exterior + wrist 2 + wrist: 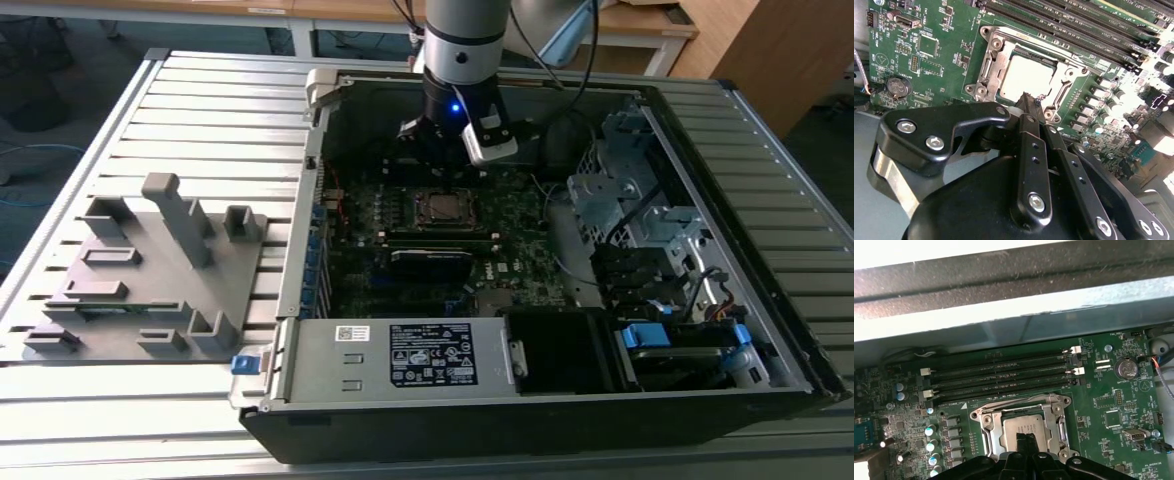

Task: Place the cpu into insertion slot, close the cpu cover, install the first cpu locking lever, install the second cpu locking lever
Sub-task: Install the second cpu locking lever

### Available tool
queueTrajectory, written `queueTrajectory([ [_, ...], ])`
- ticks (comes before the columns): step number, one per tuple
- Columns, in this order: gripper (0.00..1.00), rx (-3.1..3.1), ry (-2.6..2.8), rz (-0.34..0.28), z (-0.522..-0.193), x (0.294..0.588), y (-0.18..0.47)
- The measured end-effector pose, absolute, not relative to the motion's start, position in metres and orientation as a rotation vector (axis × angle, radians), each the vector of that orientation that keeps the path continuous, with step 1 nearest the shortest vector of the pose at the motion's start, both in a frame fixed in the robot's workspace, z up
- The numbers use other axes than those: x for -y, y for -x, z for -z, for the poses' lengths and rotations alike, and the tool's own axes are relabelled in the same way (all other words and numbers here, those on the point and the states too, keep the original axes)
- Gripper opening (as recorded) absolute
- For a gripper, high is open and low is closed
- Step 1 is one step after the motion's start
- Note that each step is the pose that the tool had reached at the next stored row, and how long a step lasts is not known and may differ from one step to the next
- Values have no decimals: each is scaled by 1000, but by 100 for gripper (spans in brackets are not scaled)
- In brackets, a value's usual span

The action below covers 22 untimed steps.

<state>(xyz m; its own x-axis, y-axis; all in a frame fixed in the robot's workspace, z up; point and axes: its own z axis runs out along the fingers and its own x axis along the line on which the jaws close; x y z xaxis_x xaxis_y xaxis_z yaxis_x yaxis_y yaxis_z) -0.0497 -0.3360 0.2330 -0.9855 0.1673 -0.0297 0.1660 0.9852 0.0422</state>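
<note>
The cpu [1026, 77] lies flat in the insertion slot [985, 75] on the green motherboard, its dull silver top showing in both wrist views [1021, 429]. The cpu cover [985, 426], a silvery frame plate, lies down around it. My gripper [1029, 100] hangs just above the socket's edge, its black fingers together and shut with nothing between them. In the exterior view the gripper [445, 172] is low inside the open case, over the far side of the socket [445, 208]. Whether the thin lever rods beside the socket are latched, I cannot tell.
Long black memory slots [999, 375] run beside the socket, close under the case wall [1004, 315]. A grey power supply box [400, 355] stands at the case's near side, and drive cages [627, 200] at the exterior view's right. A grey fixture plate [147, 270] lies on the table at the exterior view's left.
</note>
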Motion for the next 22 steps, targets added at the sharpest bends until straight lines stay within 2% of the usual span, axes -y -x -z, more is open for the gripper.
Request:
queueTrajectory([
  [22,11,-3097,-260,-61,-238,336,50],
])
